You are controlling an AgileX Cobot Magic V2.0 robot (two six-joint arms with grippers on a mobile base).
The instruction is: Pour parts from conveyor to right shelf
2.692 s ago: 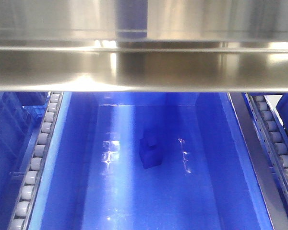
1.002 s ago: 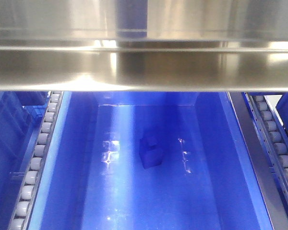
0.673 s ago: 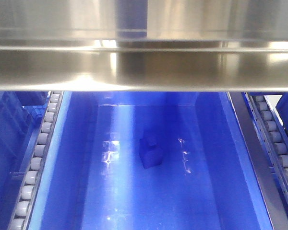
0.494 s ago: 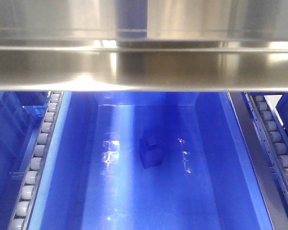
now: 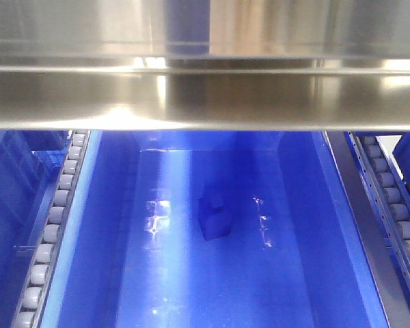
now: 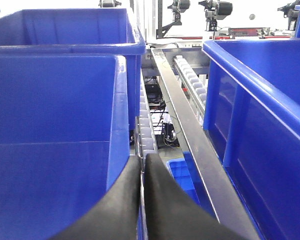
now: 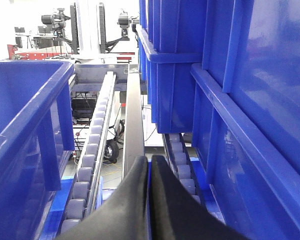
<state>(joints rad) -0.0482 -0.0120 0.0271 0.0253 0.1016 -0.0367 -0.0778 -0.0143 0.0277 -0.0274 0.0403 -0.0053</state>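
I see the part [image 5: 215,217] lying mid-floor in the shelf bin [image 5: 109,205]; pouring looks done. Left gripper [image 6: 141,167] and right gripper [image 7: 149,167] are clenched, empty. Next: withdraw.

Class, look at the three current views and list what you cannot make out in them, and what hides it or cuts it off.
1. Front view: the far end of the blue bin is hidden by the steel shelf beam.
2. Front view: the blue part blends into the bin floor; its details are unclear.
3. Left wrist view: the left end effector has fingers together; its base is cut off by the bottom edge.
4. Right wrist view: likewise for the right end effector.
5. The conveyor appears only partly in each view.
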